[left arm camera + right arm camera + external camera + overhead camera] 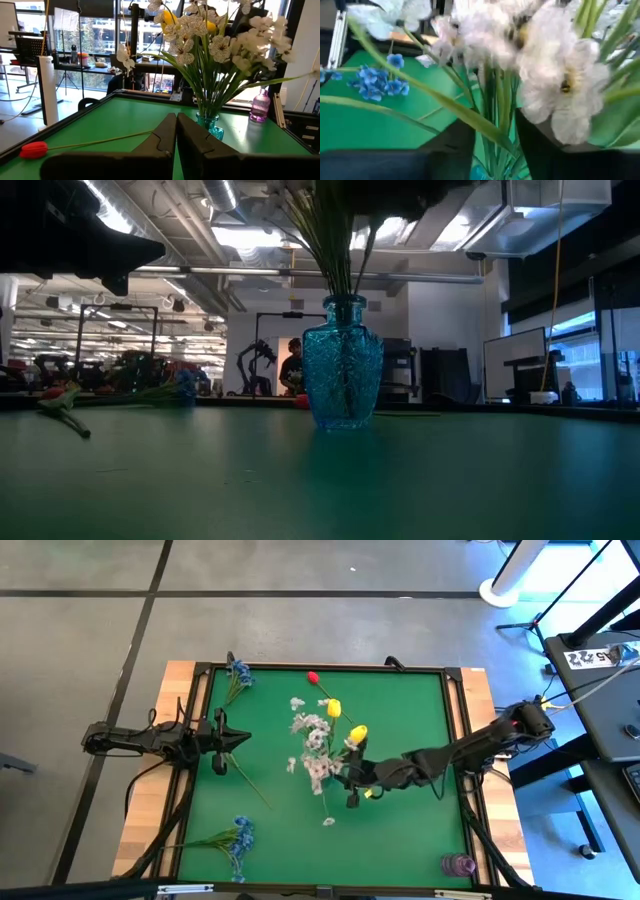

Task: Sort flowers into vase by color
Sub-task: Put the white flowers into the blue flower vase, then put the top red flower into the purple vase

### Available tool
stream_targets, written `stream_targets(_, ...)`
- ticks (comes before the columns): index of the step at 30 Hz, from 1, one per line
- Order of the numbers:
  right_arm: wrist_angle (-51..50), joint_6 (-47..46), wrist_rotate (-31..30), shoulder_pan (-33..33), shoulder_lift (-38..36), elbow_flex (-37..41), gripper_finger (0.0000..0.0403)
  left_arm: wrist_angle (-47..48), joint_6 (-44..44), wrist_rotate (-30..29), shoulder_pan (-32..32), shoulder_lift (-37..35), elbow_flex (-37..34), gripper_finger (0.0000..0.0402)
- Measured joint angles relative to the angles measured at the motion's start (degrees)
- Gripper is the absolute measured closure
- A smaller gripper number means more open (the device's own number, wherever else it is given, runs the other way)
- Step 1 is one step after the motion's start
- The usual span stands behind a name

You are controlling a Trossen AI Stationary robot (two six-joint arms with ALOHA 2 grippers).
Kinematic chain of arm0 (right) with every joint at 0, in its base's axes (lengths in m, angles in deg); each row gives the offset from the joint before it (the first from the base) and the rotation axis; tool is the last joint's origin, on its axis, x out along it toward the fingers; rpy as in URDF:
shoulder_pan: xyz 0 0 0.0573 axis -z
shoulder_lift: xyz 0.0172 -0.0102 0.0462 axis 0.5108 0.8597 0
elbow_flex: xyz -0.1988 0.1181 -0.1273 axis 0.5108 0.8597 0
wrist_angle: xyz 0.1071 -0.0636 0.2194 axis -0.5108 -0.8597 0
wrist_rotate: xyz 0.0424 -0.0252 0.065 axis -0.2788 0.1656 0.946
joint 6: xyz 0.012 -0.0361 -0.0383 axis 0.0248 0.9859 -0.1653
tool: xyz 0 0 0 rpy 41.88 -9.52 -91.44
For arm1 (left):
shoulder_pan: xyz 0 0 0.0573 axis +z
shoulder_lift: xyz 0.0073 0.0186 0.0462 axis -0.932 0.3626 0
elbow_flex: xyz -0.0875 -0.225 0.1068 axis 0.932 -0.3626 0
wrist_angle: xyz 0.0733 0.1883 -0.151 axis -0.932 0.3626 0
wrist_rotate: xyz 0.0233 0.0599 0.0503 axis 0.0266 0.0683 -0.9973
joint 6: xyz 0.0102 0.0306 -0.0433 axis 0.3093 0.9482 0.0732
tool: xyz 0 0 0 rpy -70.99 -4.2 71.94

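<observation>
Green table [400,730] bears two blue clusters [238,673], two red buds [312,677]; left end effector [235,738] clenched, right end effector [350,780] released.

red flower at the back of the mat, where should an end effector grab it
Grip the red flower on its thin stem, partway along from the bud, coming straight down with fingers across it. It lies flat on the green mat, and the stem is bare there.
</observation>
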Motion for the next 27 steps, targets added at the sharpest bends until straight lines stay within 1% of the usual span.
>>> stream_targets(5,-23.50,-3.65,1.31,-1.82,-0.91,-10.21,0.0202,-0.04,0.01,-0.01,0.00,0.00,-0.02,0.0392)
stream_targets(8,-40.41,-5.40,2.15,-3.77,-0.98,-17.48,0.0178,0.12,0.02,-0.02,0.01,0.00,0.00,0.0392)
stream_targets(12,-58.49,-12.61,3.82,-6.38,-1.04,-24.53,0.0156,0.08,0.02,0.00,0.00,0.00,0.02,0.0392)
stream_targets(15,-68.91,-18.55,3.80,-9.94,-1.08,-27.22,0.0149,0.04,0.02,0.01,0.02,-0.01,0.02,0.0392)
stream_targets(17,-70.87,-21.58,2.41,-13.39,-1.13,-26.63,0.0149,0.03,0.02,0.00,0.01,0.00,0.02,0.0392)
stream_targets(19,-69.26,-23.47,-0.49,-17.53,-1.13,-23.89,0.0152,0.02,0.00,0.00,0.02,-0.01,0.02,0.0392)
stream_targets(22,-61.01,-26.20,-3.19,-23.50,-1.11,-16.84,0.0158,0.02,0.00,0.00,0.00,0.00,0.02,0.0392)
stream_targets(27,-45.61,-35.29,-3.45,-30.56,-1.02,-1.22,0.0165,0.03,0.01,0.01,0.01,-0.01,0.02,0.0392)
